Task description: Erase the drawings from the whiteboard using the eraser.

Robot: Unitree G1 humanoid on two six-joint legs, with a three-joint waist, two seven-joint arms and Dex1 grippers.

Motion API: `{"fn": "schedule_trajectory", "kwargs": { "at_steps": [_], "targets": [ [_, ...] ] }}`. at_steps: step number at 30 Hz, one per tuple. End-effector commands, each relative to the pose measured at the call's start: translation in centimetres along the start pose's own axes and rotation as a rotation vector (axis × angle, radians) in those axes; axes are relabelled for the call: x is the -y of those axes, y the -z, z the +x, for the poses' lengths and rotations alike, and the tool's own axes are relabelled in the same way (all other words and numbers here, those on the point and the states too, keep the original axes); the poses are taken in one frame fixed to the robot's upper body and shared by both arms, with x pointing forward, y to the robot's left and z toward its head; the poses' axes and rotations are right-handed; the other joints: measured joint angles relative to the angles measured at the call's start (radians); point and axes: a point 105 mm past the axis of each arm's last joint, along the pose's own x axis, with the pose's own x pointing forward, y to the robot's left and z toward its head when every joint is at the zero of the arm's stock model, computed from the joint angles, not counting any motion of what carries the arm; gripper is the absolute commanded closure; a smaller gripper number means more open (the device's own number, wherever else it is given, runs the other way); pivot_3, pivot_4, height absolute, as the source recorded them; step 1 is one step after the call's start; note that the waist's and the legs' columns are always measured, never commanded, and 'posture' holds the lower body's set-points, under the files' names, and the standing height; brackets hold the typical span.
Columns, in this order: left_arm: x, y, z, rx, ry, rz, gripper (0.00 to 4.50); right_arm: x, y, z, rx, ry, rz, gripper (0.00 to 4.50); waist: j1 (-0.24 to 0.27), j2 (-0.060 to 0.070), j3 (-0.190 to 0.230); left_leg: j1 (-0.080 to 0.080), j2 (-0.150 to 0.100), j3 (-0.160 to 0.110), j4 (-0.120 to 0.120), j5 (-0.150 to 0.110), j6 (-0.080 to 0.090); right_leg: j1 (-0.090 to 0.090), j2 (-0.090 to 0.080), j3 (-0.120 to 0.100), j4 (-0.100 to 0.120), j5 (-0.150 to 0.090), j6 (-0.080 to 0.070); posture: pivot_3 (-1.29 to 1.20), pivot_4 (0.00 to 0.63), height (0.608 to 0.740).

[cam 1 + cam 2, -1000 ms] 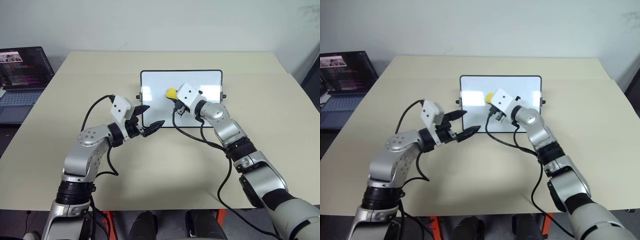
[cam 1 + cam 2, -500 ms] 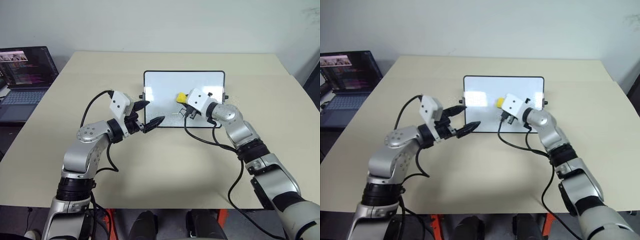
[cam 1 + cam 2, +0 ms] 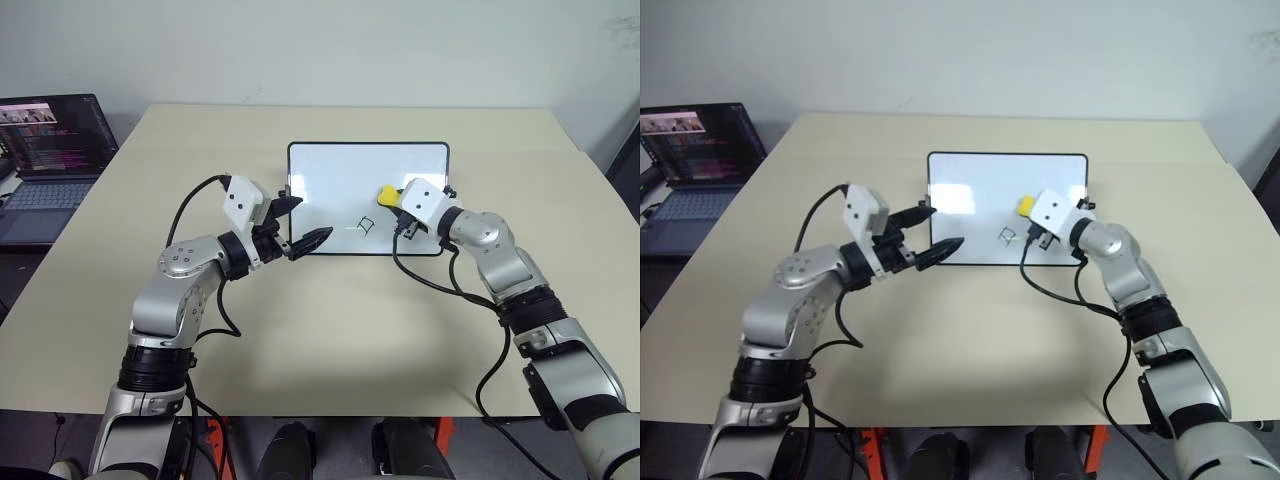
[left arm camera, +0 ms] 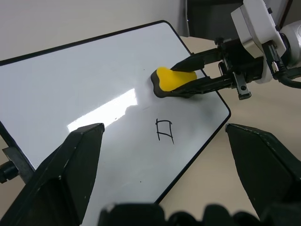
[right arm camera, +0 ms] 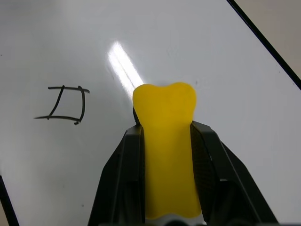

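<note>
The whiteboard (image 3: 330, 175) stands tilted at the middle of the table. One of the drawings, a rough black rectangle (image 3: 366, 226), sits low on its face. My right gripper (image 3: 392, 197) is shut on the yellow eraser (image 3: 386, 193) and presses it to the board's right part, up and to the right of the rectangle (image 5: 63, 103). In the right wrist view the eraser (image 5: 165, 141) sits between both black fingers (image 5: 129, 160). My left gripper (image 3: 305, 222) hangs open in front of the board's lower left part, with nothing between its fingers (image 4: 70, 174).
An open laptop (image 3: 45, 150) sits beyond the table's left edge. The beige table (image 3: 320, 340) stretches bare in front of the board. Black cables loop from both wrists over the tabletop (image 3: 430, 280).
My right gripper has slid the eraser to the right across the board, towards its right edge, and the rectangle sketch now shows to its left. The left gripper has stayed put.
</note>
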Motion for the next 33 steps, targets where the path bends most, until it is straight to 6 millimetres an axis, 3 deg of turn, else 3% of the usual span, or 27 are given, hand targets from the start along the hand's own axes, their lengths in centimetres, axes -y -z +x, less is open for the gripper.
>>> {"fn": "schedule_trajectory", "kwargs": {
  "at_steps": [1, 15, 20, 25, 29, 33],
  "targets": [
    [0.0, -1.6, 0.0, 0.042, 0.007, 0.047, 0.00, 0.7, 2.2, -1.4, -0.083, 0.019, 0.050, 3.44, 0.000, 0.000, 0.000, 0.000, 0.000, 0.000, 0.000, 0.000, 0.000, 0.000, 0.000, 0.000, 0.000, 0.000, 0.000, 0.00, 0.150, 0.740],
    [0.0, -2.0, 0.0, 0.044, 0.009, 0.060, 0.00, 0.2, -7.3, -0.2, 0.186, 0.053, 0.202, 3.44, -0.007, 0.001, 0.000, -0.003, 0.001, 0.000, -0.001, 0.000, 0.000, -0.003, 0.001, 0.001, -0.002, 0.000, 0.000, 0.00, 0.150, 0.740],
    [0.1, -2.0, 0.1, 0.044, 0.012, 0.061, 0.00, -0.8, -8.9, 0.8, 0.226, 0.041, 0.216, 3.44, -0.006, 0.001, 0.000, -0.003, 0.001, 0.000, -0.001, 0.000, 0.000, -0.003, 0.001, 0.000, -0.003, 0.000, 0.000, 0.00, 0.150, 0.740],
    [0.1, -2.0, 0.0, 0.047, 0.010, 0.062, 0.00, -2.2, -9.4, 1.9, 0.240, 0.018, 0.212, 3.44, -0.007, 0.001, 0.000, -0.003, 0.001, 0.000, -0.001, 0.000, 0.000, -0.003, 0.001, 0.000, -0.003, 0.000, 0.000, 0.00, 0.150, 0.740],
    [0.1, -2.0, 0.0, 0.048, 0.005, 0.064, 0.00, -3.5, -6.9, 3.2, 0.165, -0.005, 0.167, 3.44, -0.007, 0.001, 0.001, -0.002, 0.001, 0.000, -0.001, 0.000, 0.000, -0.003, 0.001, 0.000, -0.003, 0.000, 0.000, 0.00, 0.150, 0.740],
    [-0.1, -2.0, -0.2, 0.048, -0.002, 0.064, 0.00, -2.8, -5.6, 3.2, 0.136, 0.007, 0.109, 3.44, -0.007, 0.001, 0.001, -0.003, 0.001, 0.000, -0.001, 0.000, 0.000, -0.003, 0.001, 0.000, -0.004, 0.000, 0.000, 0.00, 0.150, 0.740]
  ]
}}
